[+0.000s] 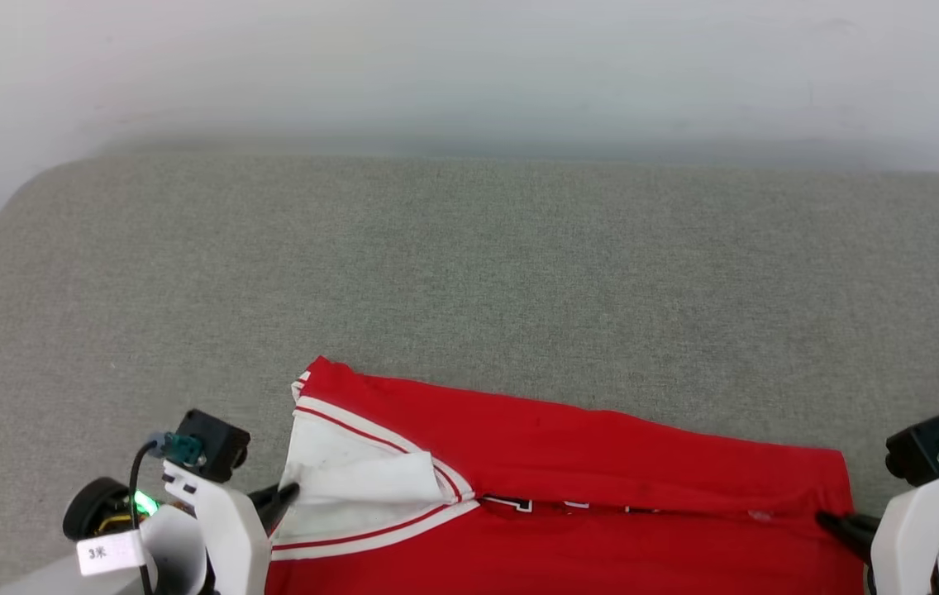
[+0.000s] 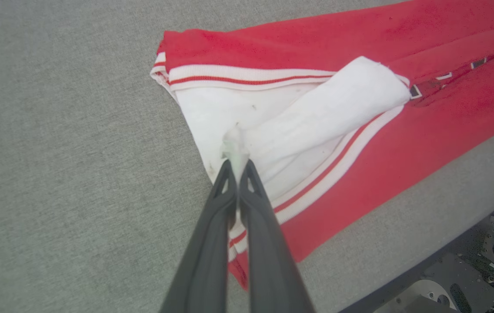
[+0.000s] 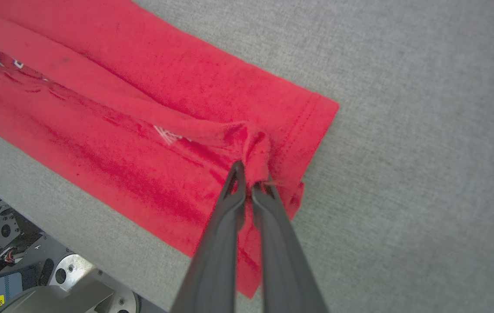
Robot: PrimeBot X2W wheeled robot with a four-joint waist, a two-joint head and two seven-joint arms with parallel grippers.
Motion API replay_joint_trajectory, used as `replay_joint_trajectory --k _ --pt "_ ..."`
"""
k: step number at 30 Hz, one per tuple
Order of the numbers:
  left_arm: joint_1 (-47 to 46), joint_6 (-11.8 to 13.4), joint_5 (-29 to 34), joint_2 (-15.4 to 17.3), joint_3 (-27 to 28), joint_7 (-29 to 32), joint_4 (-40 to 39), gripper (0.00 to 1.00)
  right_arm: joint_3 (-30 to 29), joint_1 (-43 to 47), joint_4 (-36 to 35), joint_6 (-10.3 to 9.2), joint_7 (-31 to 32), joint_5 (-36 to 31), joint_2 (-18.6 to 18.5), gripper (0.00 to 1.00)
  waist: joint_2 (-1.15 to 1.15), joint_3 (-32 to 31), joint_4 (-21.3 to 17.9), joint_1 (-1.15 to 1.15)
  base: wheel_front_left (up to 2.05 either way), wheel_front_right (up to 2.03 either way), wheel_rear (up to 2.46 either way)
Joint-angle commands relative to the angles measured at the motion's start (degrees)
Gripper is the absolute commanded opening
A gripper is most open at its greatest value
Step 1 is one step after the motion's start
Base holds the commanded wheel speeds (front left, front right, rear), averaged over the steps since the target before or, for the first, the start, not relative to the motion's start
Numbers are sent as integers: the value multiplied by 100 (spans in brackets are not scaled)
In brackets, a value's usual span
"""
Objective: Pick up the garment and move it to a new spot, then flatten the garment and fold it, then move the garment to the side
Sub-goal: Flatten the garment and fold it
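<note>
We see garment [image 1: 569,463] at 6 o'clock on grey cushion [image 1: 469,264], hugging near edge. Our left gripper [image 2: 236,163] pinches thin white cloth tuft; right gripper [image 3: 249,171] pinches bunched red hem. We fear: small bites slip under pull; uneven lift skews fold.

Right gripper [image 3: 248,180] pinching red garment [image 3: 151,130] on grey cushion [image 3: 425,174]
</note>
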Motion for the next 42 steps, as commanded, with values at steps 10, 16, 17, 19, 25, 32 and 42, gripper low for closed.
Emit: replay_joint_trajectory --k 10,16,17,19,25,32,42 --pt "542 -183 -219 -521 -55 -137 822 0 27 289 373 -5 29 -118 343 0 0 284 -28 1 0 0 0" --pt "599 -193 -220 -701 43 -453 1285 100 -1 308 445 -5 -219 -78 417 100 0 185 -27 1 0 0 0" --pt "622 -167 -200 -708 75 -561 1304 100 -63 318 393 -5 -291 -65 406 100 0 145 -25 1 0 0 0" --pt "659 -79 -147 -700 156 -825 1274 100 -201 379 262 -5 -392 -26 367 100 0 70 -18 1 0 0 0" --pt "785 504 10 -574 547 -1636 943 100 -809 621 -222 -5 -582 -41 278 100 0 -125 12 1 0 0 0" --pt "1027 1310 520 -530 1400 -1916 372 100 -1457 858 -522 -5 -132 -46 226 100 0 -175 101 1 0 0 0" --pt "2183 1963 2483 -1269 3544 -1922 -571 100 -1726 669 -403 -5 1234 275 313 100 0 10 352 1 0 0 0"
